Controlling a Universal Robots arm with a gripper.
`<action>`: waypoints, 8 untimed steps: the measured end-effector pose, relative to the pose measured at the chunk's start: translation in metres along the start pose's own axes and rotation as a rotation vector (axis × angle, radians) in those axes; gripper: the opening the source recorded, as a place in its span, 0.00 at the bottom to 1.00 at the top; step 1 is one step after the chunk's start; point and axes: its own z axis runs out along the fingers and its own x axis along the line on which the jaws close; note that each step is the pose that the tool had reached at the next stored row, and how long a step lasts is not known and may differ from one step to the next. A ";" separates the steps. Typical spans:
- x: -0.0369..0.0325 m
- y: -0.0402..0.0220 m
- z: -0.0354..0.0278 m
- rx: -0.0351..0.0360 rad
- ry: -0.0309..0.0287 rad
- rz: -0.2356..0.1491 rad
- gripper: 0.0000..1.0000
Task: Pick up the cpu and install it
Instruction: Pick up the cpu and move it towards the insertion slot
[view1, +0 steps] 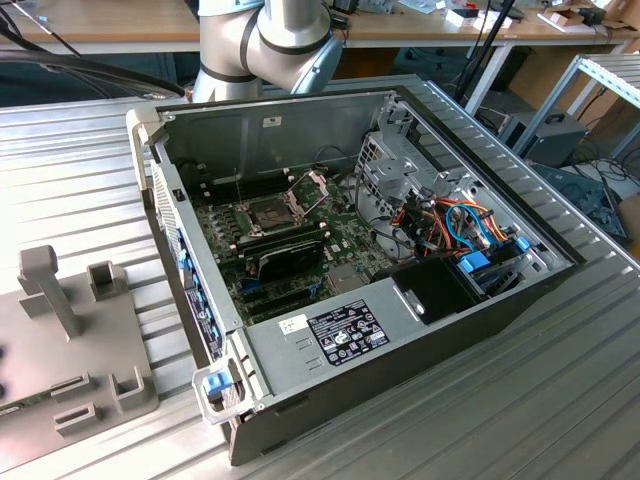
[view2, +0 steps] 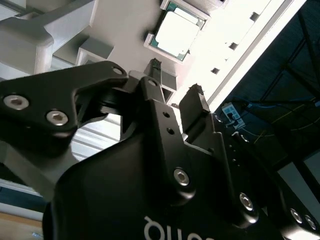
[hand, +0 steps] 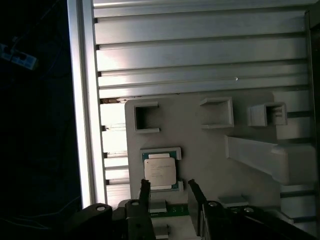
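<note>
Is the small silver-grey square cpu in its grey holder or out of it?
In. The small silver-grey square cpu lies flat in a framed seat of the grey holder in both wrist views; the open fingers hold nothing.

end effector (hand: 168, 185): fingers spread, tips well above cpu (hand: 160, 172) | cpu: lying in grey fixture (hand: 200, 150) pocket

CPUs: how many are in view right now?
1. The cpu sits in a recess of the grey fixture, well below the open gripper, in both wrist views. Others could be hidden inside the case.
</note>
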 end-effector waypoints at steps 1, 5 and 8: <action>0.0000 0.0000 0.0000 0.0000 0.0000 0.000 0.48; 0.0000 0.0000 0.0000 0.0000 0.0000 0.000 0.60; 0.0000 -0.0001 0.0001 0.0000 0.0000 0.000 0.60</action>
